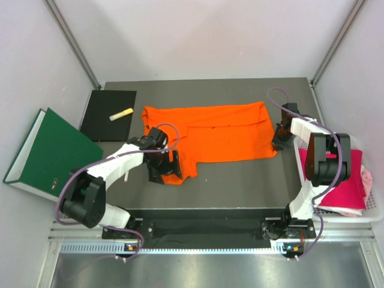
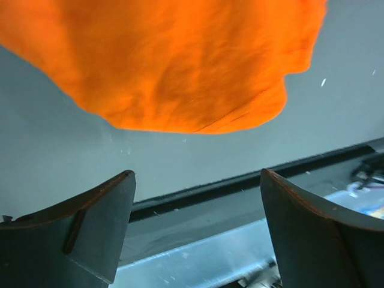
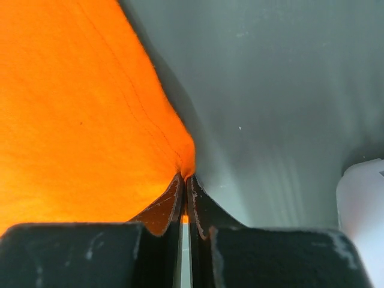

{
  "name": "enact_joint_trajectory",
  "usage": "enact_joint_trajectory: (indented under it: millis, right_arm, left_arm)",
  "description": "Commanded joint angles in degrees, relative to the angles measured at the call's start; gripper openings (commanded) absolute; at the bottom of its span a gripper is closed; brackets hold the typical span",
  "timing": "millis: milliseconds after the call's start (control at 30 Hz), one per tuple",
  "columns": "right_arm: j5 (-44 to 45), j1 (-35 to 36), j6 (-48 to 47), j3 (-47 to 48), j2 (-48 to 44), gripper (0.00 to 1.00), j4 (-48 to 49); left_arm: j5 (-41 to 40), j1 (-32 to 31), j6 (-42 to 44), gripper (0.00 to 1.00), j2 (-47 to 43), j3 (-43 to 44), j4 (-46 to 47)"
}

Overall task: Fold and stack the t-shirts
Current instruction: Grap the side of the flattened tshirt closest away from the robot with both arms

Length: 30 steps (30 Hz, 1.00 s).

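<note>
right fingers (image 3: 207, 219) pinch the orange shirt (image 3: 78, 120) edge.

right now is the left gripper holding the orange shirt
No, in the left wrist view the left gripper is open with nothing in it, and the orange shirt lies beyond its tips.

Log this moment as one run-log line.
left fingers open at orange t-shirt | right fingers shut on its corner | magenta t-shirt in white basket
</note>
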Motion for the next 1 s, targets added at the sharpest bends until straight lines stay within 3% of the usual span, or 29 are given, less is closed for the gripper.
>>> enact_joint_trajectory:
  millis: [0, 233, 367, 600, 700, 800, 867, 967]
  right_arm:
    - [-3.87, 0.29, 0.47, -2.88, 1.78, 0.0, 3.89]
    - [-4.85, 0.29, 0.12, -2.35, 1.08, 0.0, 3.54]
    - [-5.11, 0.29, 0.03, -2.44, 0.73, 0.0, 3.36]
    - [-6.08, 0.2, 0.03, -2.17, 0.64, 0.0, 3.63]
    - [-6.26, 0.29, 0.12, -1.73, 0.64, 0.0, 3.54]
    - [-6.35, 0.29, 0.12, -1.47, 0.55, 0.0, 3.54]
    - [-6.52, 0.29, 0.12, -1.29, 0.55, 0.0, 3.45]
    - [-6.87, 0.29, -0.05, -0.86, 0.47, 0.0, 3.28]
  left_arm:
    - [-9.85, -5.67, 1.88, 0.86, 0.72, 5.87, -2.55]
    - [-24.97, -19.02, 4.17, 0.8, 9.49, 12.19, -6.24]
    - [-30.69, -21.58, 3.03, 0.77, 13.72, 14.4, -8.44]
    - [-35.44, -22.03, 1.8, 0.59, 20.67, 16.77, -8.87]
    - [-37.2, -22.03, 1.01, 0.46, 22.87, 17.21, -9.23]
    - [-37.64, -22.03, 0.92, 0.22, 23.75, 17.56, -9.75]
    - [-38.52, -22.03, 0.13, 0.0, 23.14, 17.91, -11.76]
    - [-41.5, -22.03, -1.62, 0.0, 20.86, 18.53, -14.58]
